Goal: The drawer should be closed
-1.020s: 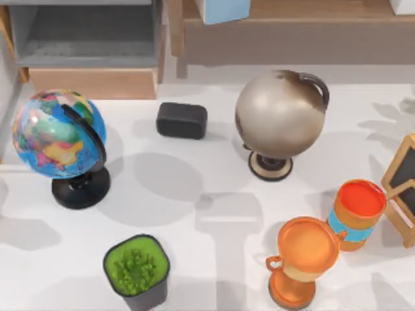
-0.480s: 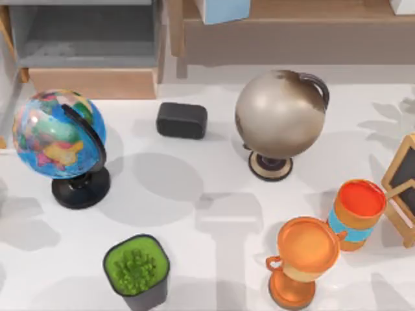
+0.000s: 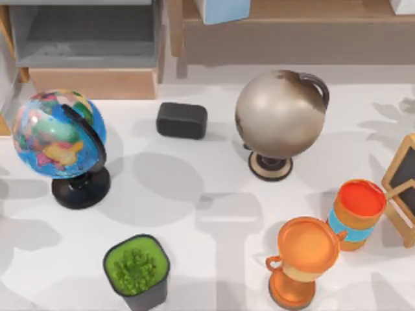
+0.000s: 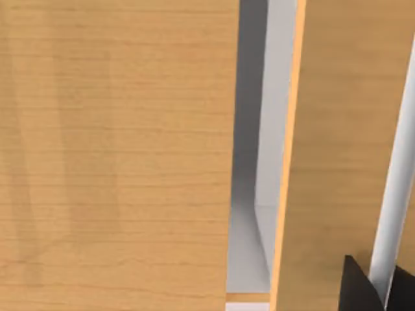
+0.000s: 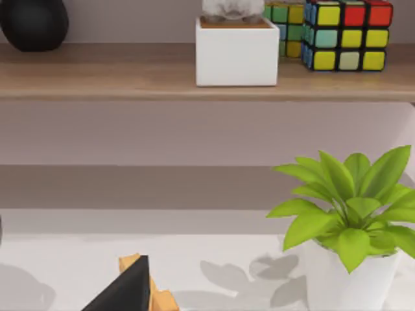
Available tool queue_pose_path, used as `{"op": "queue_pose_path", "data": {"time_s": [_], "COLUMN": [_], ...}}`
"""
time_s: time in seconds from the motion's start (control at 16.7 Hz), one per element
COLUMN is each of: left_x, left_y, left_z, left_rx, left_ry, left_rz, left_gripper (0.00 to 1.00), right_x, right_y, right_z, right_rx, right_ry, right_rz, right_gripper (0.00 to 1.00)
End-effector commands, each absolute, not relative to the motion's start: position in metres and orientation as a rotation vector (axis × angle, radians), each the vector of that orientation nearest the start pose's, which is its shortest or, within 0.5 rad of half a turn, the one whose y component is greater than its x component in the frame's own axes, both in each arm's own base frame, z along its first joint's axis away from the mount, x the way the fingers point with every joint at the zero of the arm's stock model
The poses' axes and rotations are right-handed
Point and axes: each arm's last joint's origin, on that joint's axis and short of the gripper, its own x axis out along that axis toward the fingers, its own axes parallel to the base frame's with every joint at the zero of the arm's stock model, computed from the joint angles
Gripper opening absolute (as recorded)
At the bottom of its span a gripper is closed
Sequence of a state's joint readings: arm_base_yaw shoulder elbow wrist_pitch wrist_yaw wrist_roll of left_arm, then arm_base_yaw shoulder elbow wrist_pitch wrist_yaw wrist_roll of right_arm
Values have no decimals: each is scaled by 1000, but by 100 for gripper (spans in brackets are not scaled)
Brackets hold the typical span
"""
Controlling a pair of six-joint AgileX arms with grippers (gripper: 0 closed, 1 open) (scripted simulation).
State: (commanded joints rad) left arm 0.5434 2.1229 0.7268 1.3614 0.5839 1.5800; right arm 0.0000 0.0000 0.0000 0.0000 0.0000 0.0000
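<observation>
The drawer (image 3: 4, 124) appears as a thin sliver of light wood at the table's far left edge, beside the blue globe (image 3: 57, 135). The left wrist view looks closely at a broad light-wood panel (image 4: 117, 155), with a narrow grey gap (image 4: 249, 194) between it and a second wood panel (image 4: 343, 142). A dark fingertip (image 4: 360, 291) of my left gripper pokes in at that view's edge, close to the second panel. I cannot tell whether it touches the wood.
A wide grey-lined compartment with a wood lip (image 3: 91, 83) stands at the back left. On the table are a black box (image 3: 181, 120), grey globe (image 3: 280, 115), potted grass (image 3: 136, 271), orange trophy (image 3: 303, 259), orange-and-blue cup (image 3: 358, 211) and chalkboard (image 3: 403, 188). A shelf (image 5: 130, 71) holds a white pot and cubes.
The wood sliver at the left edge has slid toward the back of the table. Shadows along the left side have shifted with it. The other objects stay put.
</observation>
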Motion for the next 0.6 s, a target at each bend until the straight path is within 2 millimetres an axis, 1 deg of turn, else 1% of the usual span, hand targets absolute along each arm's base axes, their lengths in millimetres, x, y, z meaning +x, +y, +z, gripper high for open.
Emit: {"op": "queue_pose_path", "data": {"time_s": [0.06,0.18,0.48,0.6], "left_x": [316,323,361,373], "left_y": [173,173,173,173], "left_z": [90,89,89,89], "left_rx": [1550,1550,1552,1550], "left_ry": [4,2,-1,4], "left_rz": [-31,-35,-35,-32], "left_gripper": [0,0,0,0], "right_x": [106,106,106,106], "right_y": [-1,-1,-1,-1], "right_z": [160,160,160,160], "right_rx": [0,0,0,0], "right_ry": [0,0,0,0], "right_rz": [0,0,0,0], "right_gripper": [100,100,100,100]}}
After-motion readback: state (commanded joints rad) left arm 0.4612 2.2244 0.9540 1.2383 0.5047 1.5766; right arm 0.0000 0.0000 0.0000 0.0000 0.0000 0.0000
